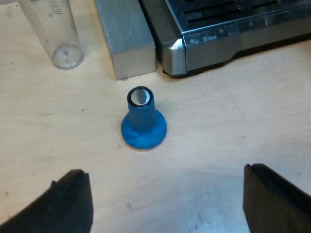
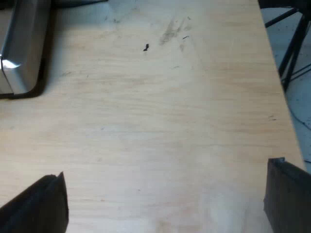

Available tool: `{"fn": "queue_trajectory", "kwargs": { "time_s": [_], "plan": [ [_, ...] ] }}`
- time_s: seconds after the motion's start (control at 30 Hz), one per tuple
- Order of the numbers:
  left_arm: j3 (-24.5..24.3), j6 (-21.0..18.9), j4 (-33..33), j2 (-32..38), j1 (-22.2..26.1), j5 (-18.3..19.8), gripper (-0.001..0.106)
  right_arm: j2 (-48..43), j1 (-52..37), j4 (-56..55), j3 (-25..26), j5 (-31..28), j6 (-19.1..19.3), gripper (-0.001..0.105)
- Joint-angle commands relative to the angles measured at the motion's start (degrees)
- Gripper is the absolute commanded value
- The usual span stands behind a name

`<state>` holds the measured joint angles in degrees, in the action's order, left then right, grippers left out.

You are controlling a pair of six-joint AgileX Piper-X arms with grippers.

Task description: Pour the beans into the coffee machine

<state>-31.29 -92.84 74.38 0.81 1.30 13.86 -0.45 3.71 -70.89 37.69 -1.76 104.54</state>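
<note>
Glass (image 1: pixel 52 31) lies at eleven o'clock of your spread left gripper (image 1: pixel 165 172): skirt the tamper (image 1: pixel 143 125), grip it mid-body; right gripper (image 2: pixel 166 170) is spread too.

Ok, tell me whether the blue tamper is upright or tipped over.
Upright: the blue tamper stands on its wide base on the table, its stem pointing up.

The measuring glass (image 1: pixel 53 29) is a clear tube with printed scale marks, its round end resting on the wooden table (image 1: pixel 58 136). The espresso machine (image 1: pixel 233 34) sits near it, not touching: brushed silver, rounded corner, dark slotted drip tray (image 1: pixel 218 12) on top.
</note>
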Motion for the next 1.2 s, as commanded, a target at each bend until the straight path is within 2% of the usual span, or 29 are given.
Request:
{"fn": "queue_trajectory", "kwargs": {
  "time_s": [0.03, 0.17, 0.47, 0.57, 1.2],
  "plan": [
    [-0.2, 0.2, -2.8, 7.9, 0.0, 0.1, 0.066, -2.7, 0.0, 1.4, -1.6, 2.3, 0.2, 0.082],
    [-0.2, 0.4, -4.1, 7.9, 0.0, 0.1, 0.066, -2.7, 0.0, 2.5, -3.2, 3.1, -0.1, 0.082],
    [-0.2, 1.5, -11.2, 7.9, 0.0, 0.0, 0.066, -2.6, 0.0, 10.5, -6.8, 3.3, -4.2, 0.082],
    [0.6, 1.9, -13.4, 7.9, 0.0, -0.2, 0.066, -2.6, 0.0, 10.7, -7.0, 3.3, -4.1, 0.082],
    [0.6, 1.7, -13.5, 7.9, 0.0, 0.5, 0.066, -2.6, 0.0, 10.8, -7.0, 3.3, -4.1, 0.082]
  ]
}}
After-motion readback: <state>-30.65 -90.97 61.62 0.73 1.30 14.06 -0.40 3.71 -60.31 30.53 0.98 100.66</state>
